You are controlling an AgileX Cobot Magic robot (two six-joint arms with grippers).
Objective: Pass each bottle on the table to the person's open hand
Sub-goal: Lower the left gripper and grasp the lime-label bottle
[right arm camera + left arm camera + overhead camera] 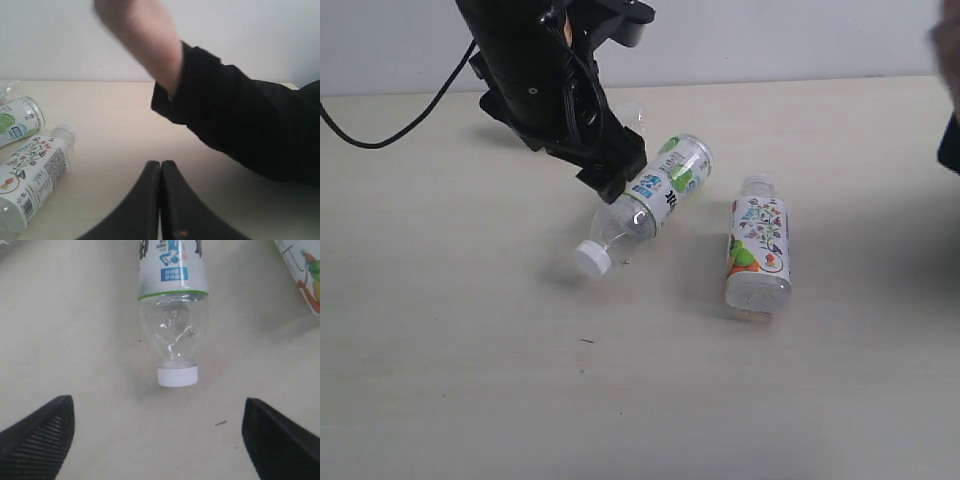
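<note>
- Your left gripper [157, 401] has its fingers spread wide, with bare table [470, 390] on both sides of the green bottle's [662, 188] cap [592, 258].
- The left arm hangs by that bottle's middle, on its left side, and the far end is uncovered.
- The floral bottle [758, 250] lies just to the right, not touching. A lane of table runs between the two, tightest up by the green bottle's base.
- The near half of the table is open room.
- A cable [395, 128] trails over the far left, well apart from the bottles.
- On the right, a black sleeve [240, 120] and a blurred hand [140, 40] cross ahead of your right gripper [160, 167], whose fingers are pressed together. Bare table shows between the sleeve and the floral bottle.
</note>
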